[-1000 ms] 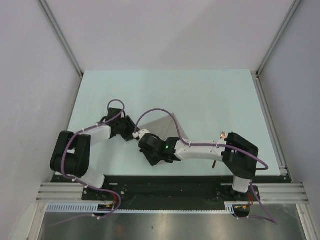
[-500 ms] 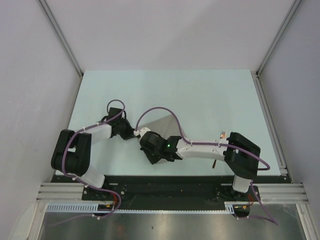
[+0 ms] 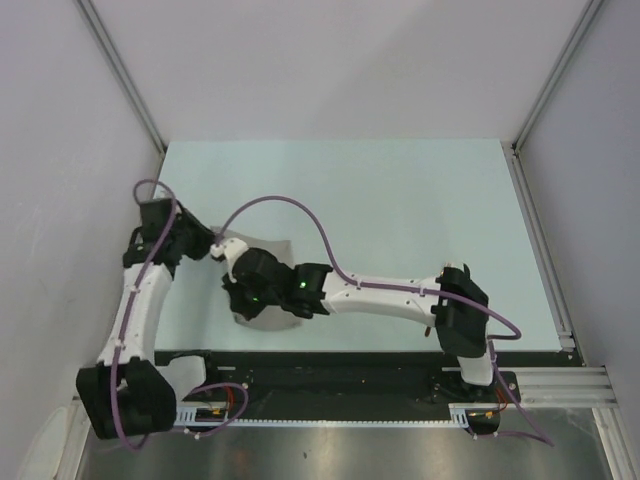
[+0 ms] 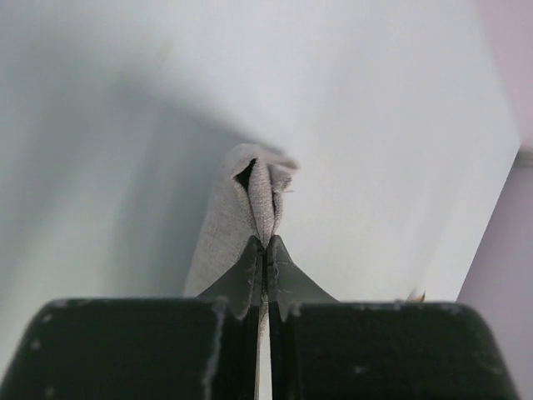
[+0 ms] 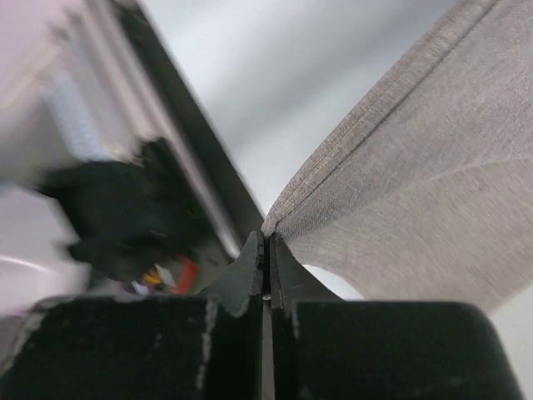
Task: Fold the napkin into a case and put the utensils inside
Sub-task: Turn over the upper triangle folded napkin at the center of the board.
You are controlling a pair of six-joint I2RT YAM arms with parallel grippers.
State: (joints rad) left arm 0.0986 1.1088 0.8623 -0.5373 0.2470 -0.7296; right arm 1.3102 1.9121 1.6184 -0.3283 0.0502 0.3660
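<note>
Holding the napkin (image 3: pixel 272 250) takes both arms. From the top, the grey cloth sits away from the middle of the pale worktop (image 3: pixel 400 200), out toward 8 o'clock. Most of it is hidden under the right arm, which reaches all the way across to that side. One bit of cloth shows at the 12 o'clock side of the black right gripper (image 3: pixel 240 300). Another bit shows at its 6 o'clock side, close to the near edge of the worktop. The left gripper (image 3: pixel 210 243) is at about 10 o'clock from the right one, very near it.

From the left wrist, the left fingers (image 4: pixel 246 275) are pressed tight together with a bunched-up corner of the napkin (image 4: pixel 241 208) pinched between them. The cloth sticks out past the tips toward 12 o'clock, folded into a little hump with a dark gap in it.

From the right wrist, the right fingers (image 5: pixel 250 267) are squeezed together too, on a stitched edge of the napkin (image 5: pixel 416 167). The cloth spreads out wide toward 2 o'clock. Toward 9 o'clock that view is blurry.
</note>
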